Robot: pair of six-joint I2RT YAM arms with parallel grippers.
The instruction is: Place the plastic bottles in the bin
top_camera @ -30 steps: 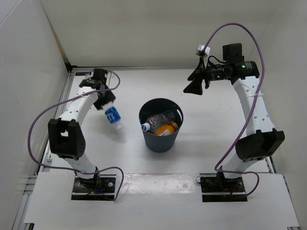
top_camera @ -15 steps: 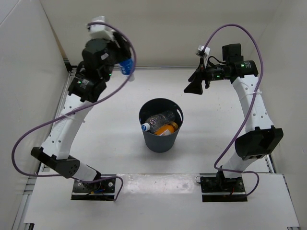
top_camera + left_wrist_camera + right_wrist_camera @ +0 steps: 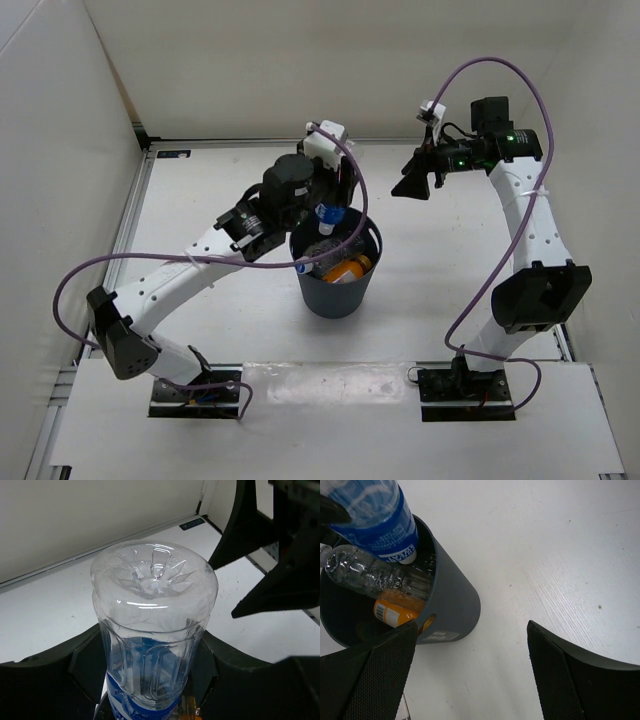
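Observation:
My left gripper [image 3: 326,203] is shut on the clear bottle with the blue label [image 3: 326,216], holding it just above the mouth of the dark grey-blue bin [image 3: 333,290]. The left wrist view looks at this bottle's ribbed base [image 3: 152,575], with black fingers [image 3: 82,667] on both sides. Inside the bin lie a clear bottle [image 3: 367,571] with a white cap [image 3: 302,266] and a short orange bottle [image 3: 399,611]. The held bottle [image 3: 375,520] reaches down past the bin's rim [image 3: 434,565]. My right gripper [image 3: 413,182] hangs open and empty, high at the bin's back right.
White walls close off the table's left, back and right sides. White tabletop [image 3: 545,555] lies around the bin. The open right gripper [image 3: 470,675] looks down on the bin's side, which has a handle cut-out [image 3: 427,622] and a small label [image 3: 439,635].
The left arm has carried the blue-labelled bottle from low at the table's left, up high, then right to just over the bin. The right gripper has barely shifted.

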